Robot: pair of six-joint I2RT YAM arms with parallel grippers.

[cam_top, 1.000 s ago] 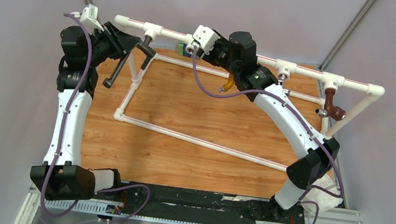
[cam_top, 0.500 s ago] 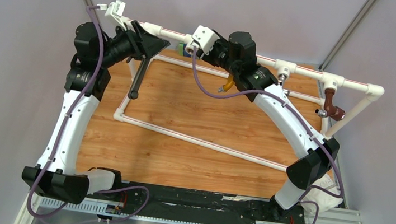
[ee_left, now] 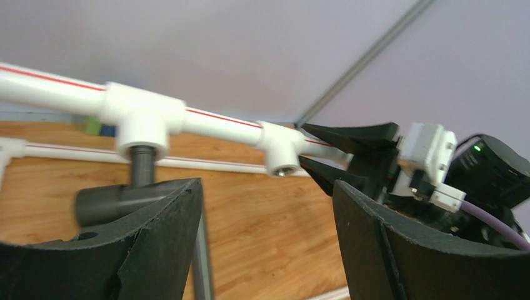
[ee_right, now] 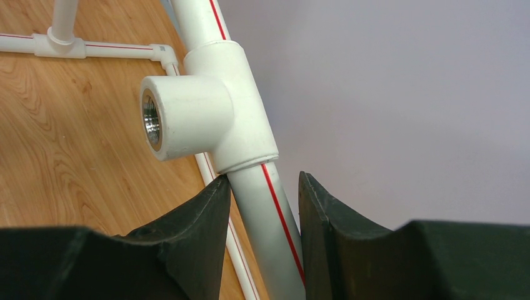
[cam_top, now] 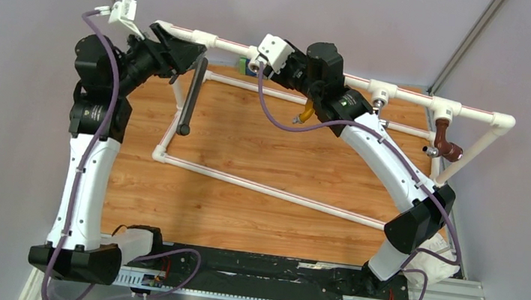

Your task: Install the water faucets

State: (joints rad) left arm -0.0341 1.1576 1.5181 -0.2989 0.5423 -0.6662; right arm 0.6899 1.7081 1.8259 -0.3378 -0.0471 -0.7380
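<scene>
Nearest, well below the top rail [cam_top: 405, 93] in the overhead view, the black mounting strip [cam_top: 264, 267] carries both arm bases; beyond it lies the wooden board [cam_top: 242, 193], crossed by the low white pipe [cam_top: 266, 188] of the frame.

The faucet [cam_top: 191, 96], a long dark tube, hangs from a tee [ee_left: 147, 122] near the rail's left end; its neck is up in the tee's mouth, its short cross-bar sits just beneath, and its free end hangs over the board under the rail. The left gripper [ee_left: 265, 187] stands at that tee with its jaws wide apart, holding nothing; in the wrist view one finger [ee_left: 156, 237] covers the end of the cross-bar, so whether they touch cannot be told.

To the right along the rail comes an empty tee [ee_right: 200, 119], a metal thread in its mouth; just past it the right gripper [ee_right: 265, 178] is clamped on the rail itself, one jaw on each side. The right arm crosses in front of the rail's middle and hides part of it; an orange tap [cam_top: 306, 114] shows beneath the arm.

Farther right, a chrome stub [cam_top: 380, 99] hangs under the rail, and a brown tap [cam_top: 445, 139] hangs under its right end. A small green-and-blue thing [cam_top: 243, 65] behind the rail is too hidden to name.
</scene>
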